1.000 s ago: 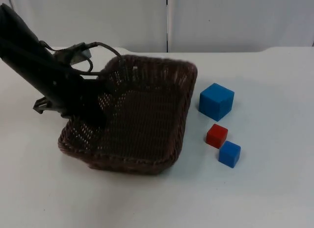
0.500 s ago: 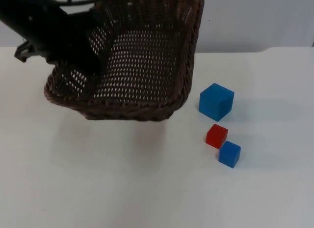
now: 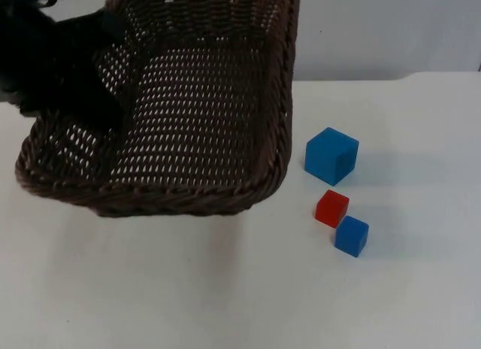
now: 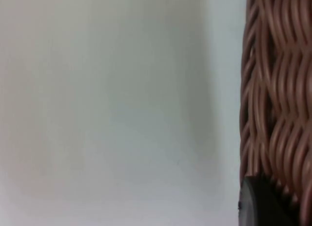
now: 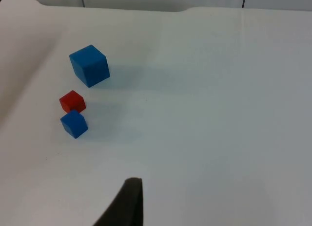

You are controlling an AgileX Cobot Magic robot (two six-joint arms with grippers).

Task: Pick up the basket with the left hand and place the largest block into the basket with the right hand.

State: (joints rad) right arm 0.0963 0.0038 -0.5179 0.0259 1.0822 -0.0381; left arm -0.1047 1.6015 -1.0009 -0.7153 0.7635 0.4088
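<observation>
The left pincer is clamped on the near-left wall of the brown wicker basket, which hangs lifted and tilted above the white surface, its open mouth facing up and forward. With the basket up, the step in hand is, by my judgement, the right arm's: its pincer hangs well back from the blocks over bare surface, and whether its fingers are apart I cannot tell. The large blue block sits ahead of that pincer and just off the basket's right rim, apart from the small red block, which touches the small blue block corner to corner. A good grasp would come straight down on the large block's flat sides, keeping off the red one. There is open room beyond the blocks on the side away from the basket; the tight edge is the gap between basket rim and large block, so the basket should be held steady.
</observation>
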